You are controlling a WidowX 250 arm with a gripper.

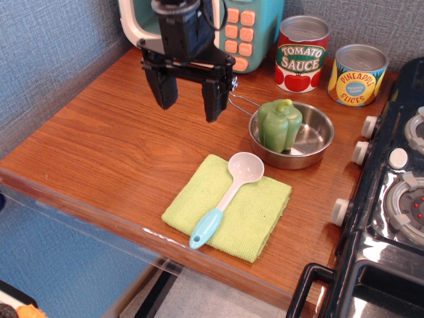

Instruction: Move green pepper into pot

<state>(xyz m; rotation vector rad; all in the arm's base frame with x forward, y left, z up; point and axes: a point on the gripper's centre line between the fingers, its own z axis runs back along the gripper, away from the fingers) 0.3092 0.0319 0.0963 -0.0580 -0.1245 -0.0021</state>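
Gripper (189,103) hangs left of the pot (311,147), fingers spread wide, gripping nothing (empty because the job looks done). Green pepper (279,124) sits upright in the pot's left half, leaning on the rim. Cans behind the pot untouched.

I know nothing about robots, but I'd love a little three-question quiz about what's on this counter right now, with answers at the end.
1. True or false: the pepper sits in the pot.
2. What lies on the cloth? A) a fork B) a spoon C) a can
3. Fill in: the gripper hangs with its fingers ____ and nothing between them.

Key:
1. True; it leans against the pot's left side.
2. B; the bowl is white, the handle light blue.
3. Open; it hovers over bare counter, left of the pot.
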